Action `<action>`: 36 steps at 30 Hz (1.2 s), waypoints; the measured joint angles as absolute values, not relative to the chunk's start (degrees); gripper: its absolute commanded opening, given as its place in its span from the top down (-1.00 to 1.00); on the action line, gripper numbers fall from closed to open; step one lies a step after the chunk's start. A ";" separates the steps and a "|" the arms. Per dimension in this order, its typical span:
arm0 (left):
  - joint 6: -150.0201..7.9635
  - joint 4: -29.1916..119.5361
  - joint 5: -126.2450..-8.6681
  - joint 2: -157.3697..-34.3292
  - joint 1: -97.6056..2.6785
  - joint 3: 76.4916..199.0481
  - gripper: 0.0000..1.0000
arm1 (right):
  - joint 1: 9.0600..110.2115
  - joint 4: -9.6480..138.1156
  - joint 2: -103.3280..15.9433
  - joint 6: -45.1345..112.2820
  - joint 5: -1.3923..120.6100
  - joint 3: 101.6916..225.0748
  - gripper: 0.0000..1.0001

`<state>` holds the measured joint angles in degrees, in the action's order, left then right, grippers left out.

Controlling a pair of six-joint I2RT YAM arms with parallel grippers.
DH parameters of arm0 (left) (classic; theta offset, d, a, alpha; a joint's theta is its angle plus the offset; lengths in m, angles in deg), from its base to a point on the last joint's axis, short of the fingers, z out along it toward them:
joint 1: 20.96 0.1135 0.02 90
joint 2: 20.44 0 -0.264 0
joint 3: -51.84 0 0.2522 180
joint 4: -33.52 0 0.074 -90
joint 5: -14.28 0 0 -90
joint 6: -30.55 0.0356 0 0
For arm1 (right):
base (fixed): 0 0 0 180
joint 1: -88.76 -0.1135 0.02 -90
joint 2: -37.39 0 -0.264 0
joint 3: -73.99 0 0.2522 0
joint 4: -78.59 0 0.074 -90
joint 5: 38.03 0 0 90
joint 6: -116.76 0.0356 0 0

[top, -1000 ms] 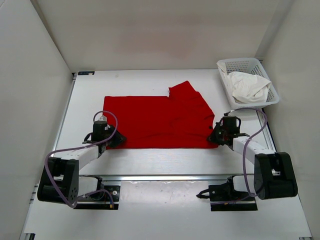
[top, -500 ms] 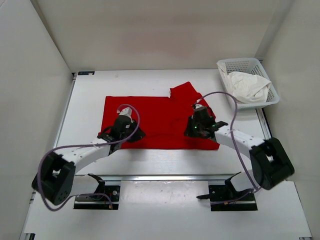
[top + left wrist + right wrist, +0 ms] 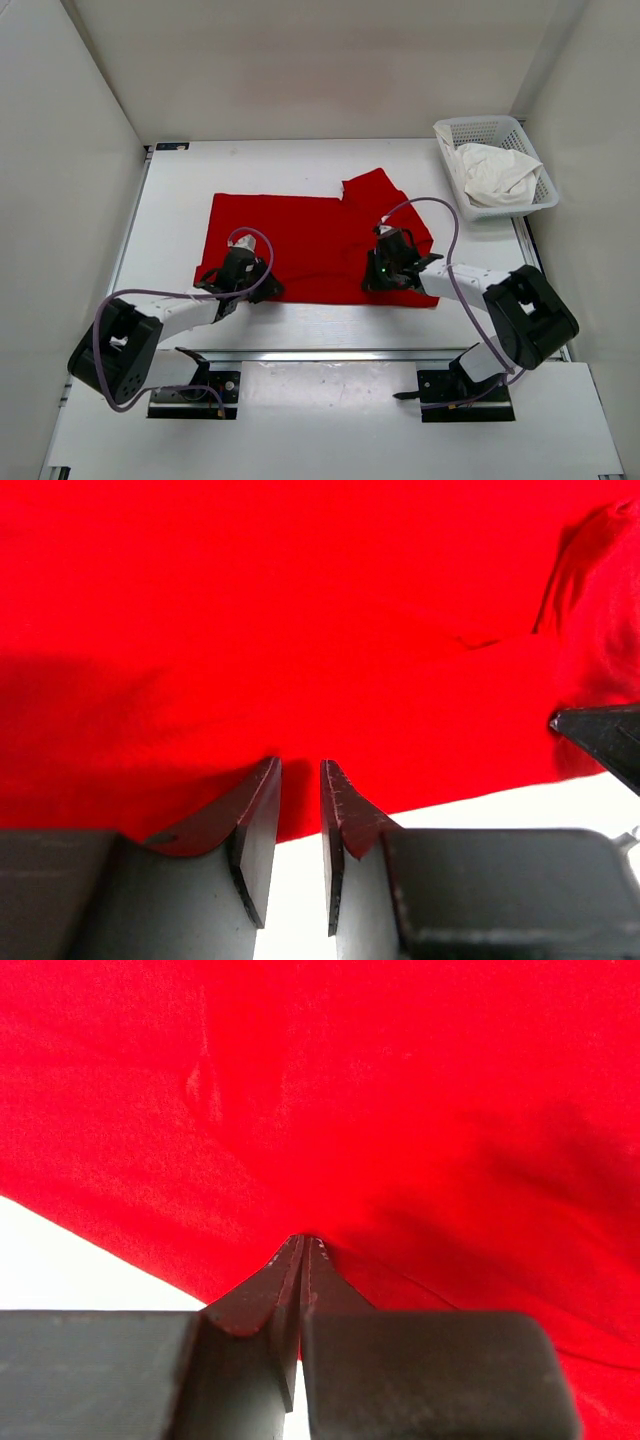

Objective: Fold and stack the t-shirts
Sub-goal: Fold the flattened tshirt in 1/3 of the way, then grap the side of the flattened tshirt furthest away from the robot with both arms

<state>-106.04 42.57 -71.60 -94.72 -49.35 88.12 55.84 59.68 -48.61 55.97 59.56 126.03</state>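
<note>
The red shirt (image 3: 310,245) lies spread flat mid-table, its near hem close to the table's (image 3: 300,165) front edge. Bare tabletop is open beyond it and on its left. At the far right corner a basket (image 3: 520,130) holds the white shirt (image 3: 495,175).

The left claw (image 3: 300,770) sits at the near hem, jaws a narrow gap apart; I cannot tell whether any cloth is caught. The right claw (image 3: 303,1240) is closed tight, tips pressed on the red cloth.

A second ago both claws were at the shirt's near corners. Now they are further in and closer together, and the shirt has barely moved.
</note>
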 measured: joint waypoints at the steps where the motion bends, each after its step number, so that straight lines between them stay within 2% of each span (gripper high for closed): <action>1: -106.21 42.52 -71.42 -94.27 -49.67 87.73 0.32 | 55.90 59.29 -47.82 55.93 59.72 125.44 0.99; 3: -106.32 43.42 -71.27 -93.54 -50.50 87.67 0.30 | 56.23 57.93 -46.75 55.86 60.28 124.94 0.80; 8: -104.66 50.41 -70.68 -93.35 -48.58 93.57 0.24 | 58.55 53.28 -45.07 54.51 63.13 127.10 0.49; 10: -103.89 51.64 -70.66 -94.16 -44.49 98.66 0.25 | 59.92 52.78 -44.13 53.70 64.26 129.31 0.59; 13: -103.44 49.80 -70.16 -99.07 -35.53 108.41 0.25 | 61.52 54.09 -43.08 53.02 66.14 133.03 0.97; 14: -103.41 48.93 -70.16 -101.39 -33.02 111.10 0.26 | 61.85 54.94 -43.14 52.76 66.62 134.12 0.99; 19: -102.06 50.94 -72.45 -118.20 -23.82 126.75 0.20 | 61.30 56.73 -44.54 52.23 67.87 135.95 0.94; 23: -98.63 57.76 -76.21 -131.05 -21.89 140.62 0.10 | 60.56 57.28 -45.07 52.23 68.90 134.66 0.93; 27: -94.69 63.96 -80.49 -139.95 -21.28 152.27 0.09 | 59.86 58.70 -45.07 52.23 69.64 132.63 0.93; 30: -92.44 67.44 -83.01 -144.10 -21.22 157.54 0.09 | 59.99 59.11 -45.07 52.23 70.25 131.15 0.93; 36: -90.28 71.35 -85.52 -146.26 -20.01 159.22 0.06 | 60.73 59.73 -45.05 52.26 70.99 130.14 0.91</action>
<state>-90.28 71.35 -85.52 -146.26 -20.01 159.22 60.73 59.73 -45.05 52.26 70.99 130.14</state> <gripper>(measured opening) 0.457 0.042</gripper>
